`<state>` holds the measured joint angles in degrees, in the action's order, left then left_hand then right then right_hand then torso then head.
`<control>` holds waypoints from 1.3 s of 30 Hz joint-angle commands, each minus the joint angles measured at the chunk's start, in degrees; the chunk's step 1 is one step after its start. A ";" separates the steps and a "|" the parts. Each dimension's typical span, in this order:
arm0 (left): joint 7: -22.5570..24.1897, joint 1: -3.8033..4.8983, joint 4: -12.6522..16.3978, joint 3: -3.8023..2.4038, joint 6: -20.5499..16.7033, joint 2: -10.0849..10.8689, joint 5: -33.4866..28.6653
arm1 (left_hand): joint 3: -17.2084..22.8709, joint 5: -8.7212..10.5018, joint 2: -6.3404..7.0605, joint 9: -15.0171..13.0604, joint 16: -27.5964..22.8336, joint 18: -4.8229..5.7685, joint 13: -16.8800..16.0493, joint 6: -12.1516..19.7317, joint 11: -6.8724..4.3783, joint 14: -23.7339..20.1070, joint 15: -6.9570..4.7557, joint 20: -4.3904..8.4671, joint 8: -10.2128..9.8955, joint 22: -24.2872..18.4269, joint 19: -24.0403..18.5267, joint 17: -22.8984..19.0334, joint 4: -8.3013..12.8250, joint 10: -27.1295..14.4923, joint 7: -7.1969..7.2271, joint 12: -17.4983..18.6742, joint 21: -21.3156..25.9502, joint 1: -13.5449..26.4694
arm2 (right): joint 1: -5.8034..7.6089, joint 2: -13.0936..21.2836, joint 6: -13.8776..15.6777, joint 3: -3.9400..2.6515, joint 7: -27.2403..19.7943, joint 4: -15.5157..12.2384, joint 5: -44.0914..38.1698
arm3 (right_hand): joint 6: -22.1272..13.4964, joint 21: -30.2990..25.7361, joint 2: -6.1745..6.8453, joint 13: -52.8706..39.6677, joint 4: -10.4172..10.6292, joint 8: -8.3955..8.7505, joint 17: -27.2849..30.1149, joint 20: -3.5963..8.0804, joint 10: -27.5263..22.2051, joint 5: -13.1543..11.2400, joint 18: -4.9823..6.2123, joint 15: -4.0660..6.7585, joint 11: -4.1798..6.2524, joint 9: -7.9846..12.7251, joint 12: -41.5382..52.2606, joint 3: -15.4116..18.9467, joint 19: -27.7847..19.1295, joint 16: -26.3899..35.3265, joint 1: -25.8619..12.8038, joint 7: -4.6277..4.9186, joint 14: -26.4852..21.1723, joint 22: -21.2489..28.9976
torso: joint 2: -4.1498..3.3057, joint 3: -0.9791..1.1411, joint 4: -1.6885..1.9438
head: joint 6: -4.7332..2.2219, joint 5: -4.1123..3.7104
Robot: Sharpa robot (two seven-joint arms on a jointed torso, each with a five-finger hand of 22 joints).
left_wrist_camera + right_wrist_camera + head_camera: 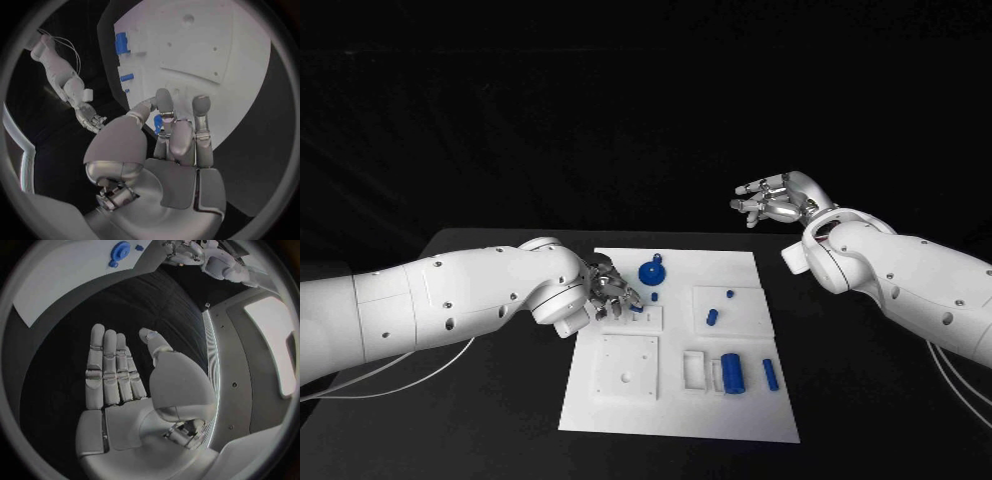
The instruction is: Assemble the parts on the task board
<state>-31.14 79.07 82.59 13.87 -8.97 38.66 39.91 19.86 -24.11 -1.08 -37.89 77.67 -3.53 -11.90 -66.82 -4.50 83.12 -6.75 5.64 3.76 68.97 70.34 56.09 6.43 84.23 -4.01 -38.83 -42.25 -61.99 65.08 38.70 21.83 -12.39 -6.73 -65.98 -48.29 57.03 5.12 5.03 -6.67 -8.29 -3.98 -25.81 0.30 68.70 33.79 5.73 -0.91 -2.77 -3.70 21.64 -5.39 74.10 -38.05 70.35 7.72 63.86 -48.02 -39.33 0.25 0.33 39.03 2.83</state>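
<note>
The white rectangular task board (pixel 678 405) is lying mid-worktop on the black worktop (pixel 488 440). The left hand (pixel 607 291) is pinching a small blue plastic part (pixel 157 125) over the board's left-hand side; the part is probably light, rigid and smooth, best gripped across its short sides. The right hand (pixel 776 198) is hovering released beyond the worktop's far edge. No legible writing is appearing.

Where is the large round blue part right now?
In the head view the round blue part sits on the far end of the task board, left of its centre, just beyond the left hand and apart from it.
</note>
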 commanded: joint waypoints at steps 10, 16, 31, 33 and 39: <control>0.25 -0.88 0.13 -0.02 -0.34 -0.31 8.83 | 0.50 -0.17 -0.80 -23.49 0.64 -1.49 0.59 -14.08 -0.61 0.23 0.08 -0.53 0.25 1.15 0.49 0.23 0.03 2.63 7.47 -0.57 0.75 0.62 | 0.04 0.07 -1.26 -0.04 -0.74 -0.08 0.03 | 0.23 0.38 -0.46 0.29 -0.03 0.25 0.42 0.11 0.08 0.36 -0.33 0.03 -0.21 0.04 -0.43 0.51 -0.58 -0.39 0.26 0.08 -0.56 0.43 | 0.00 0.00 0.01 | 0.35 -0.14; 0.09 -1.17 0.11 -0.02 -0.01 -0.44 9.86 | 0.57 -0.44 -0.82 -23.60 0.73 -1.57 0.68 -14.12 -0.60 0.23 0.12 -0.63 0.26 1.51 0.61 0.28 0.16 2.63 7.49 -0.73 0.83 0.67 | 0.04 0.08 -1.38 -0.04 -0.76 -0.09 0.01 | 0.23 0.38 -0.46 0.29 -0.03 0.25 0.42 0.11 0.08 0.36 -0.33 0.03 -0.21 0.04 -0.43 0.51 -0.58 -0.39 0.26 0.08 -0.56 0.43 | 0.00 0.01 -0.01 | 0.33 -0.25; -0.49 -1.35 0.14 -0.02 1.21 -0.54 10.71 | 0.71 -0.59 -0.85 -23.84 0.88 -1.70 0.86 -14.14 -0.59 0.23 0.20 -0.80 0.27 2.32 0.78 0.28 0.36 2.63 7.50 -0.90 1.36 0.81 | 0.04 0.04 -1.84 -0.04 -0.75 -0.11 -0.07 | 0.29 0.74 -0.52 0.50 -0.11 0.24 0.81 0.07 0.00 0.50 -0.33 0.00 -0.23 0.04 -0.41 0.40 -0.83 -0.66 0.23 0.08 -0.75 0.86 | 0.02 0.00 -0.04 | 0.65 -0.29; -0.48 -1.36 0.14 -0.02 1.27 -0.58 10.70 | 0.74 -0.73 -0.84 -23.93 0.90 -1.69 0.87 -14.15 -0.59 0.20 0.20 -0.80 0.28 2.69 0.95 0.23 0.46 2.62 7.50 -1.02 1.43 0.86 | 0.04 0.01 -1.89 -0.04 -0.72 -0.11 -0.10 | 0.29 0.74 -0.52 0.50 -0.11 0.24 0.81 0.07 0.00 0.50 -0.33 0.00 -0.23 0.04 -0.41 0.40 -0.83 -0.66 0.23 0.08 -0.75 0.86 | 0.03 0.01 -0.04 | 0.66 -0.32; -0.67 -1.37 0.11 -0.02 2.14 -0.63 10.19 | 0.80 -0.81 -0.89 -24.01 1.01 -1.67 0.87 -14.17 -0.60 0.24 0.19 -0.80 0.30 2.91 1.01 0.34 0.53 2.62 7.51 -1.08 1.57 0.94 | 0.04 -0.07 -2.09 -0.04 -0.47 -0.16 -0.14 | 0.48 1.00 -0.75 0.57 -0.20 0.25 0.97 0.08 -0.07 -0.18 -0.30 0.00 -0.22 0.04 -0.37 0.14 -0.88 -0.81 0.23 0.06 -0.82 1.07 | 0.02 0.04 -0.01 | 0.70 -0.25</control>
<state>-31.63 77.72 82.59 13.87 -8.25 38.16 50.05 20.47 -24.70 -1.49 -37.89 78.34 -4.46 -11.09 -66.82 -4.49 83.11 -6.74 5.01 3.83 71.82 70.97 56.40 6.85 84.22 -4.02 -39.67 -41.03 -61.35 65.10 38.71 20.76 -12.40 -6.83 -66.03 -48.28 57.01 5.86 4.74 -6.15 -8.45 -3.98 -24.88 0.31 68.70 33.73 5.71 -0.92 -2.77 -3.72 21.41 -5.24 73.69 -38.60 70.65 7.68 63.45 -47.00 -39.30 0.27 0.31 39.76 2.50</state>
